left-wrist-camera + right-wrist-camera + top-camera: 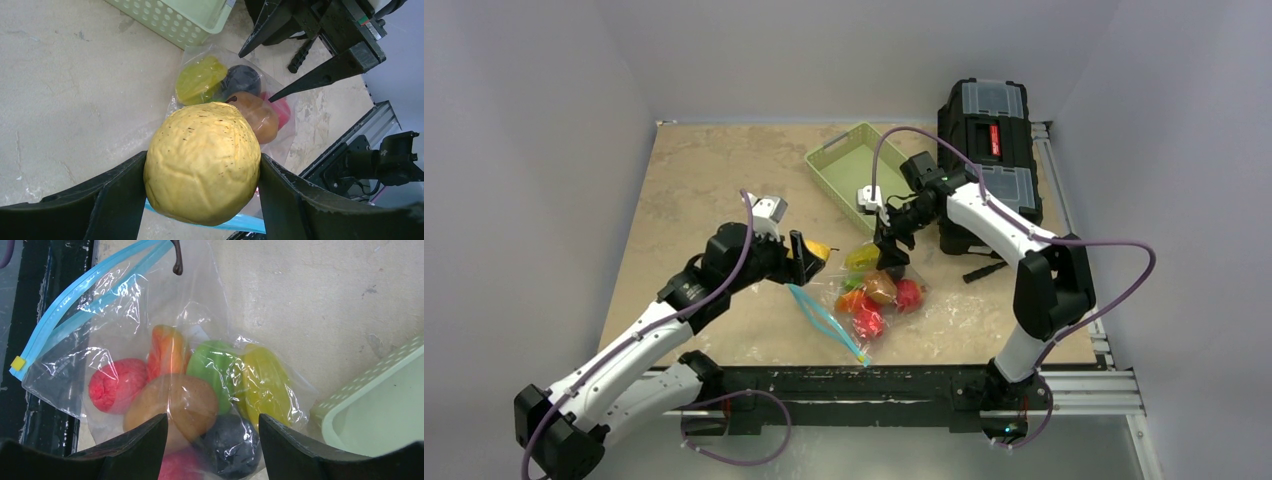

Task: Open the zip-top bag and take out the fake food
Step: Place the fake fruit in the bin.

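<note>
The bag (879, 300) lies flat on the table with its zip strip (75, 295) turned toward the left arm. The two blue lips of the strip stand apart, so the mouth looks open.

The left gripper (202, 200) is just beside the bag on the zip side, lifted off the table. Its jaws are closed on a yellow fruit (202, 162), one finger pressing each flank. I judge this piece is held outside the mouth because it is being carried away from the bag.

The right gripper (212, 430) hangs over the opposite, closed end of the bag. Its jaws are partly open with nothing between them, and the fingertips point down at the closed-end edge of the pile. I think it is placed there to pin the plastic or to push the pieces toward the mouth. Whether the tips touch the plastic, I cannot tell.

Counting:
- One bag.
- One piece of fake food outside it.
- About seven pieces inside it: two red, one orange (167, 352), one brown (172, 405), one green (215, 367), one yellow-green (265, 380) and one dark purple (230, 445). The lower red one is half hidden.
- One basket (849, 165), just beyond the bag's closed end. No food shows in it.

The task is therefore at its beginning: most pieces remain inside.
</note>
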Tool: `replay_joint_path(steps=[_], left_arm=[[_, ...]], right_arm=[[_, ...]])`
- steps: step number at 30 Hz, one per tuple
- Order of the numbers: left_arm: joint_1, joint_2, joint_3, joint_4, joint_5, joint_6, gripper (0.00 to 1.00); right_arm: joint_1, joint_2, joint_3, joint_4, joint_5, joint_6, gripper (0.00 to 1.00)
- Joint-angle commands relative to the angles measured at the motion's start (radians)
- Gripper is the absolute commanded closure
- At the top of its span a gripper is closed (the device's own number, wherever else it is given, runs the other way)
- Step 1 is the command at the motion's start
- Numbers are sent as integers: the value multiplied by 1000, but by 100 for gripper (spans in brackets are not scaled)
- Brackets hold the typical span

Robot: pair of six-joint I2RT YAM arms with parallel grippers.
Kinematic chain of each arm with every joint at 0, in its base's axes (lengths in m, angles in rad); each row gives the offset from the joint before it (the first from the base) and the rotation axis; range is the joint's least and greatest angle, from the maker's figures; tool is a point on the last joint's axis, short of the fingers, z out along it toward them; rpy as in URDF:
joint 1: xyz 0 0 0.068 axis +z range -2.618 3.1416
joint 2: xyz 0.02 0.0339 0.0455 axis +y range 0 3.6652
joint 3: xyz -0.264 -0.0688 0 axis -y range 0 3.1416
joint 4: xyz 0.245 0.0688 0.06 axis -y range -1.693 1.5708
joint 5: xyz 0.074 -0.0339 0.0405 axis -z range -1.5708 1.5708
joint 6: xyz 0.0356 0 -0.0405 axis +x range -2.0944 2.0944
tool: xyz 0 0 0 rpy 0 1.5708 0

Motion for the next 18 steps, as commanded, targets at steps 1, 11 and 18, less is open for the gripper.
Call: replay_joint_path(steps=[1, 11, 18], left_arm=[[17, 24, 50, 89, 35, -16, 100], [37, 66, 56, 130, 66, -26, 100], [47, 95, 61, 159, 87, -35, 100]], right_arm=[[-7, -54, 28, -13, -42, -20, 34], [-10, -55, 24, -13, -42, -24, 34], [-12, -54, 23, -10, -39, -22, 33]])
